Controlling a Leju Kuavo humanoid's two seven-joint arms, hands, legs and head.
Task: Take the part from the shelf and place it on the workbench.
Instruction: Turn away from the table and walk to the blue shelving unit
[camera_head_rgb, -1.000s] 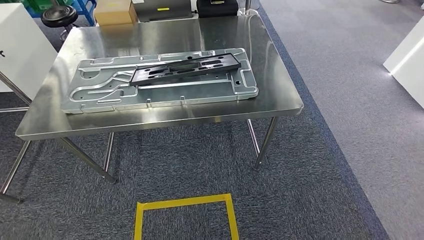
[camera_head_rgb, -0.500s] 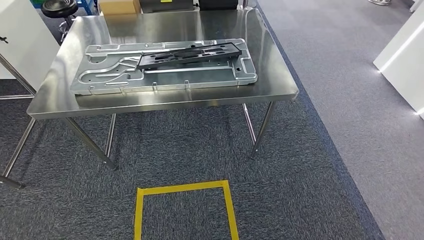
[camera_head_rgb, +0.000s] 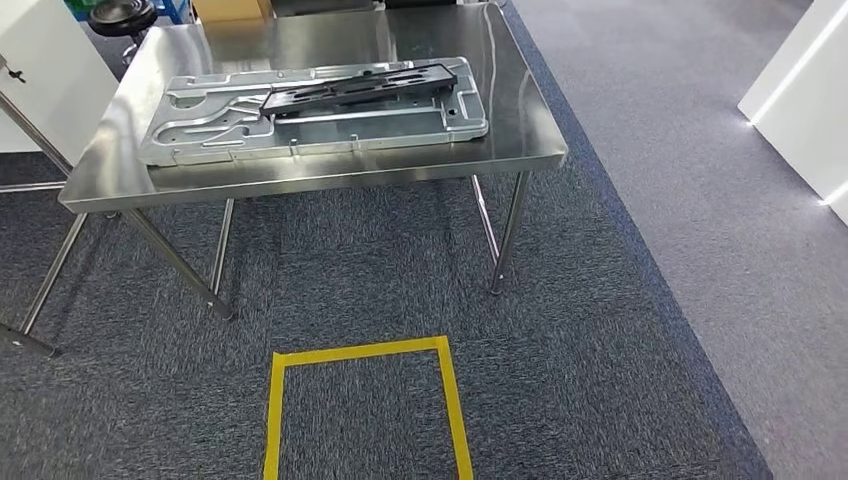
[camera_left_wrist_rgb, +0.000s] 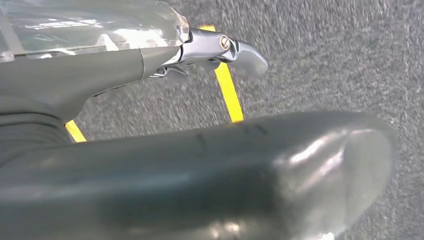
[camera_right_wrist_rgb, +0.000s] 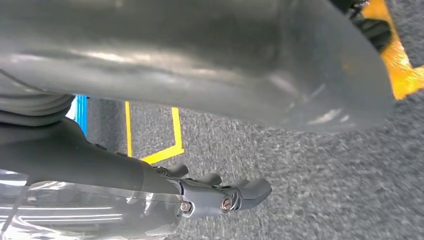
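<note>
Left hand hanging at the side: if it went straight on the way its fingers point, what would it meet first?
Most likely the grey carpet, near the yellow tape line; nothing shows between the left hand and the floor, though depth is unclear.

Steel workbench (camera_head_rgb: 330, 180) on grey carpet (camera_head_rgb: 360, 270), bearing silver panel (camera_head_rgb: 300, 125) under black part (camera_head_rgb: 355, 86).

The left robot hand (camera_left_wrist_rgb: 220, 165) is seen as a thick, smooth grey thumb with a glossy sheen, blurred by closeness. Beside it, a darker grey finger (camera_left_wrist_rgb: 220, 50) with a silvery metal link and 1 slotted screw is shown, under what seems to be a clear plastic wrap. The right robot hand (camera_right_wrist_rgb: 200, 65) is built alike: broad grey thumb, dark fingers (camera_right_wrist_rgb: 235, 195) with 2 screws, and a ribbed grey cover.
</note>
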